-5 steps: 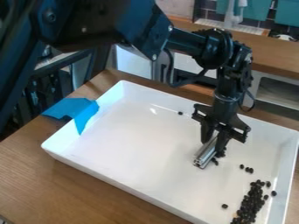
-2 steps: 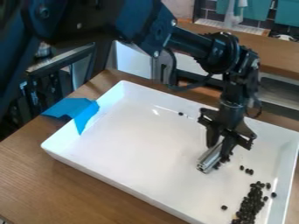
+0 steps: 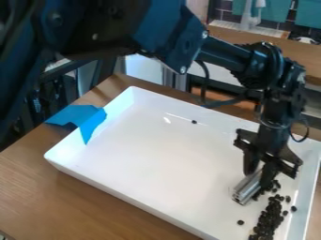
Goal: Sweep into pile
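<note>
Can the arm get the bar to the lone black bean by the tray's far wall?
Probably yes: nothing stands on the tray between the bean and the metal bar in the gripper, though the far wall close behind may crowd it.

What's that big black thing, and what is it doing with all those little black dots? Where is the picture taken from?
That is a robot arm. It comes in from the upper left, and its gripper, which works like a hand, hangs down over a big white tray. The tray sits on a wooden table, with a piece of blue tape at one corner. The camera looks down at a slant.

The gripper holds a shiny metal bar. The job is to sweep, so the bar is probably its broom! The dots look like dark beans. Most are bunched near the tray's right side, and one stray bean lies far from the others, near the back wall.
</note>
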